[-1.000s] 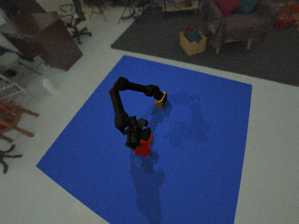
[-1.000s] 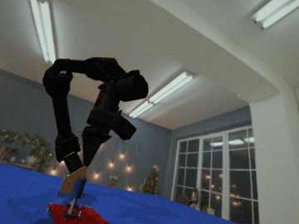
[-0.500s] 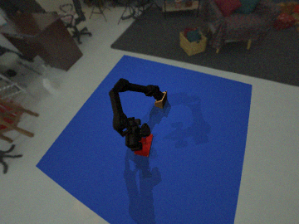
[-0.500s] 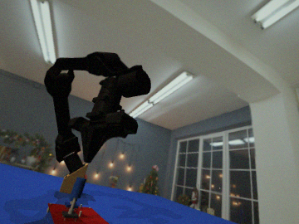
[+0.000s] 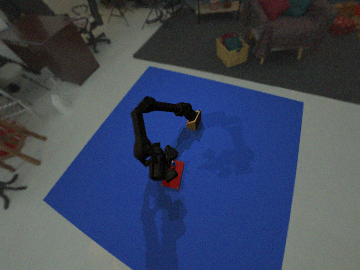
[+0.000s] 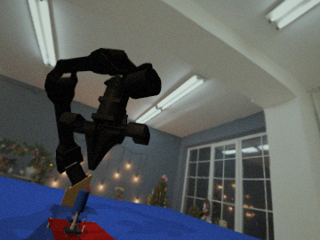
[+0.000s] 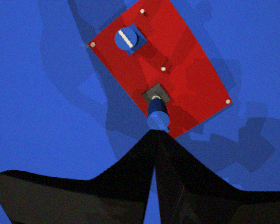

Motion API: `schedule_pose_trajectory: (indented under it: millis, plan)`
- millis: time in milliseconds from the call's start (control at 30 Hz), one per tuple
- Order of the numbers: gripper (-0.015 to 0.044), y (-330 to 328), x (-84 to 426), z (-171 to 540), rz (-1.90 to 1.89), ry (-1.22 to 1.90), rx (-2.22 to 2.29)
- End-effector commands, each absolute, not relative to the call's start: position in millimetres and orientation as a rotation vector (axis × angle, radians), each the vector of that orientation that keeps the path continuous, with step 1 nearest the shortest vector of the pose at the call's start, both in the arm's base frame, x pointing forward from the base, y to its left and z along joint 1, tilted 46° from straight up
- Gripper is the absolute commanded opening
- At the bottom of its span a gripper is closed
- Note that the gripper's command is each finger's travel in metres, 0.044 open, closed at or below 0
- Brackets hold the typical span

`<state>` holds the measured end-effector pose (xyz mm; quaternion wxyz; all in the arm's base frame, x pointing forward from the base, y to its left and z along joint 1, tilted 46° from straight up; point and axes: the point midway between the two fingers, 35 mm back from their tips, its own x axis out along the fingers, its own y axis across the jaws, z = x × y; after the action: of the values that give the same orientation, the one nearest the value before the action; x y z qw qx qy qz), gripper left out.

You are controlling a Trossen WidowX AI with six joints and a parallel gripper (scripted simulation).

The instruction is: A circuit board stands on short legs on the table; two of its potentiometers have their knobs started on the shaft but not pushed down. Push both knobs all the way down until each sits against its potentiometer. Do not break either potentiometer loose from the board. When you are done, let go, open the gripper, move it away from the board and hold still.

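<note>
The red circuit board point(image 5: 174, 182) point(image 6: 97, 231) point(image 7: 192, 75) lies under the arm. On it a dark grey potentiometer point(image 6: 71, 229) point(image 7: 159, 92) has a blue knob point(image 6: 80, 201) point(image 7: 158, 120) high on its pale shaft, with bare shaft showing below the knob. A second blue knob point(image 7: 126, 38) with a white line sits over a blue potentiometer point(image 7: 138, 40); seen from above, its height on the shaft cannot be told. My gripper point(image 6: 92, 168) point(image 7: 156, 136) is shut and empty. Its tips are above the first knob, beside its top edge in the wrist view.
The arm's tan base block point(image 5: 194, 121) point(image 6: 71, 195) stands behind the board on the blue mat point(image 5: 240, 147). Pale pins point(image 7: 142, 11) point(image 7: 163, 69) stand up from the board, with more at its corners. Furniture stands off the mat.
</note>
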<state>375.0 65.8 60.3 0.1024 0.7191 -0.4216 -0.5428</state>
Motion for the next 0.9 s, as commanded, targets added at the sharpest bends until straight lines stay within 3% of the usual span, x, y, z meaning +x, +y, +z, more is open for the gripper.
schedule_pose_trajectory:
  millis: [0, 367, 867]
  plan:
    - [0.0, 68.5, 378.4, 62.9, -1.645, -1.106, 2.048]
    - [0.0, 71.4, 383.6, 67.0, -1.708, -0.747, 1.808]
    - [0.0, 56.1, 384.8, 52.2, -1.707, -0.742, 1.804]
